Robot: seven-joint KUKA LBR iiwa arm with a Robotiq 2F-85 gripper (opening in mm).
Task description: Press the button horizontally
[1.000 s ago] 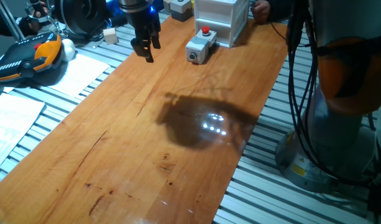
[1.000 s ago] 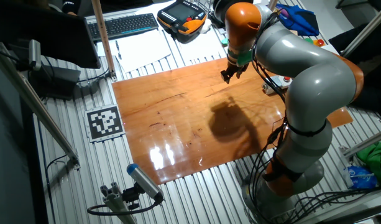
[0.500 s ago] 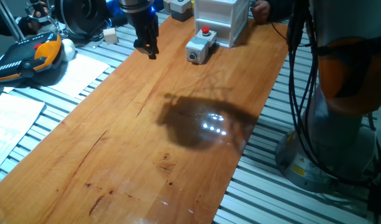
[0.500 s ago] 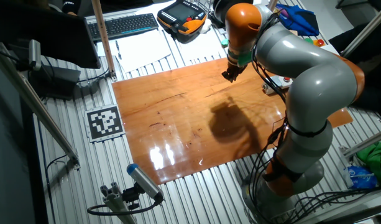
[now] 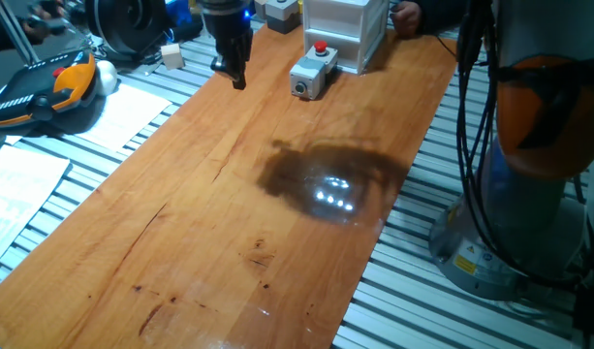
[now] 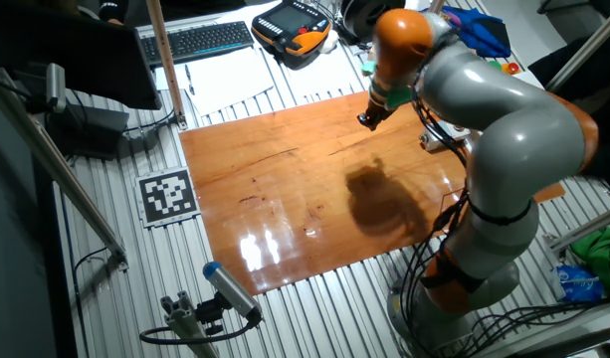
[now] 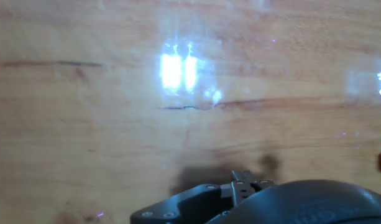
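My gripper (image 5: 236, 78) hangs well above the wooden tabletop (image 5: 229, 213), to the left of the button (image 5: 313, 71) as one fixed view shows it, with bare wood between the two; in the other fixed view the gripper (image 6: 366, 119) sits near the far edge of the board. Its fingers look pressed into one dark tip; they are shut, and I see nothing in them. The hand view gives me only wood grain, a bright glare patch and the dark gripper body along the bottom edge. I count one button: a small light-grey rectangular box lying on the tabletop, with one small red round cap on its top face and one dark round part on the end face turned toward the camera. Touching or just behind the button stands one white translucent drawer box (image 5: 345, 29), larger than it. To the left of that box, behind the gripper, sits one other small box with a light-grey top and a dark base (image 5: 281, 13). I count one arm (image 6: 484, 129), orange and grey, arched over the right side of the board from the button's side.
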